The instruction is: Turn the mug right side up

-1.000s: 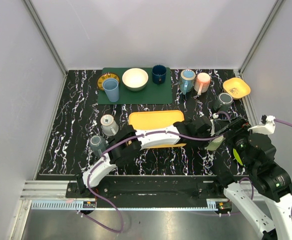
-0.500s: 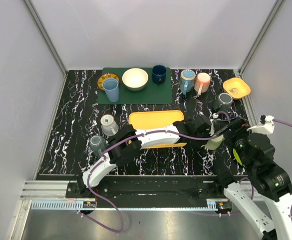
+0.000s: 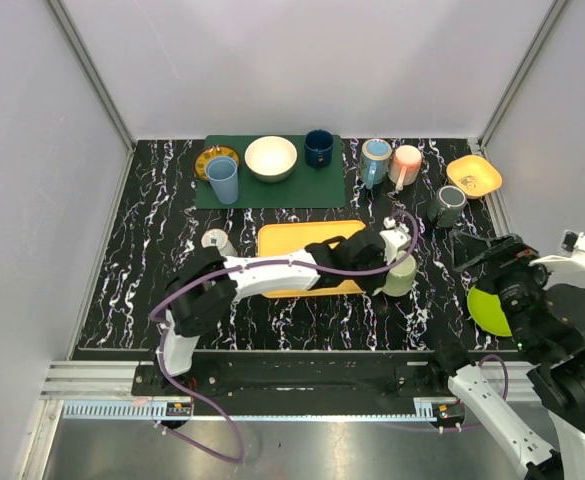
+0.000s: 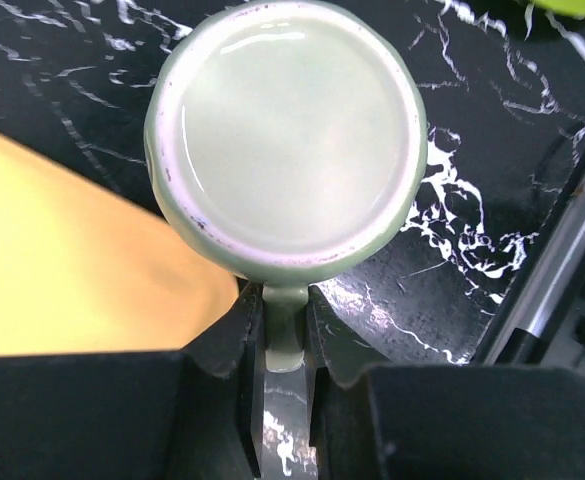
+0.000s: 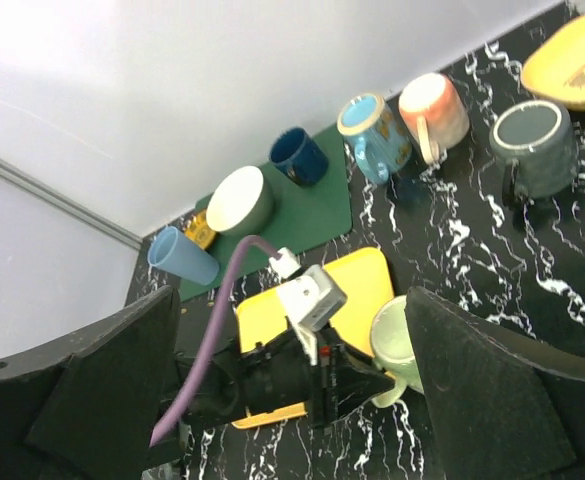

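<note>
The pale green mug (image 3: 400,274) stands mouth down just right of the yellow tray (image 3: 297,238). In the left wrist view I look straight down onto its upturned base (image 4: 287,130). My left gripper (image 3: 380,266) is shut on the mug's handle (image 4: 283,330), one finger on each side of it. The mug also shows in the right wrist view (image 5: 400,335), with the left gripper (image 5: 364,384) beside it. My right gripper (image 3: 477,252) is raised to the right of the mug, open and empty, its fingers (image 5: 492,390) spread wide.
A lime green plate (image 3: 487,310) lies under the right arm. A grey mug (image 3: 448,205), pink mug (image 3: 406,162), light blue mug (image 3: 375,160) and yellow bowl (image 3: 474,176) stand at back right. A green mat (image 3: 272,190) holds a bowl, cup and navy mug.
The left gripper has carried the mug left toward the tray, still mouth down. The right arm has drawn back to the right, uncovering the green plate.
</note>
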`<control>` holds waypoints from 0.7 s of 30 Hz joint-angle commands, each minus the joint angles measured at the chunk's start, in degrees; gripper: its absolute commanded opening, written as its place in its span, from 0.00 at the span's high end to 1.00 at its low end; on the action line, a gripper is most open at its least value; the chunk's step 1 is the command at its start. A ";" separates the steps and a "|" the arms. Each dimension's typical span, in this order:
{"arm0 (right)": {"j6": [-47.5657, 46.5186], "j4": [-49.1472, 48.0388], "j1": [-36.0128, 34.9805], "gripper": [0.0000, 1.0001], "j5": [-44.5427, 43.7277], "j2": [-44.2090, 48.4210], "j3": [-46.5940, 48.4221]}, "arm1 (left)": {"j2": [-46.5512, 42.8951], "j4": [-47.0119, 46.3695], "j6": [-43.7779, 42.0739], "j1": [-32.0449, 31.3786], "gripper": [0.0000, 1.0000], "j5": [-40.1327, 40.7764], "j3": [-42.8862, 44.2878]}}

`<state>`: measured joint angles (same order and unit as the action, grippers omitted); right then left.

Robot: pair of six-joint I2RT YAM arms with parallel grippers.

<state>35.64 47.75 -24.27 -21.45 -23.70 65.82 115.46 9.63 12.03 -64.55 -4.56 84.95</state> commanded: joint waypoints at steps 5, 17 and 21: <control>-5.75 -3.27 -0.16 0.02 1.93 0.68 5.02 | -23.07 -17.60 15.44 5.22 1.00 4.30 -8.91; 5.64 -17.92 -0.16 0.09 35.74 -1.61 -14.21 | -45.76 -50.22 44.55 23.07 1.00 -19.16 -32.21; 18.12 -45.45 -0.16 0.07 51.84 -4.76 -25.11 | -45.33 -61.11 51.32 23.25 1.00 -25.49 -33.79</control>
<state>40.82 29.93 -24.27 10.13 -25.41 47.97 72.14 -28.51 53.43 -40.66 -18.26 51.29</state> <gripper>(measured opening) 0.926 0.173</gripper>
